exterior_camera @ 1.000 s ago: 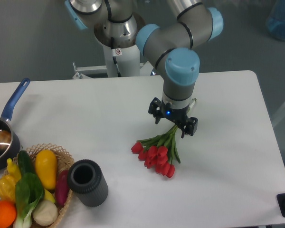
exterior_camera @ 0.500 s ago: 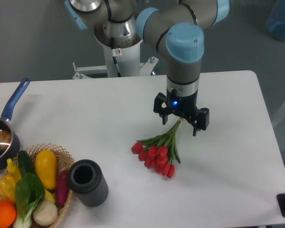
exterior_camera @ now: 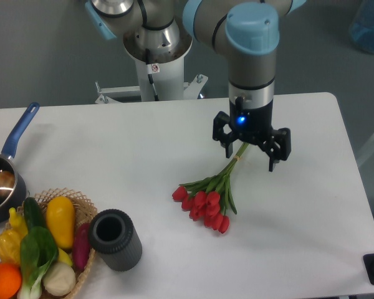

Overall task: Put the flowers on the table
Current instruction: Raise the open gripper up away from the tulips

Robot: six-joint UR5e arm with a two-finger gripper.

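The flowers (exterior_camera: 207, 198), a bunch of red tulips with green stems, lie flat on the white table (exterior_camera: 112, 162) near its middle, heads toward the front and stem ends pointing up to the right. High above the stem ends hangs my gripper (exterior_camera: 250, 157), open, its two fingers spread wide to either side. Nothing is held between them, and the stem tips are hidden behind the gripper.
A dark grey cylinder vase (exterior_camera: 115, 240) stands front left of the tulips. A wicker basket (exterior_camera: 81, 205) of vegetables sits at the front left corner, and a blue-handled pot (exterior_camera: 3, 180) at the left edge. The arm's base (exterior_camera: 156, 62) stands behind the table.
The gripper has lifted off the stems and moved up and to the right, away from the bunch. The flowers stay lying in the same place on the table.
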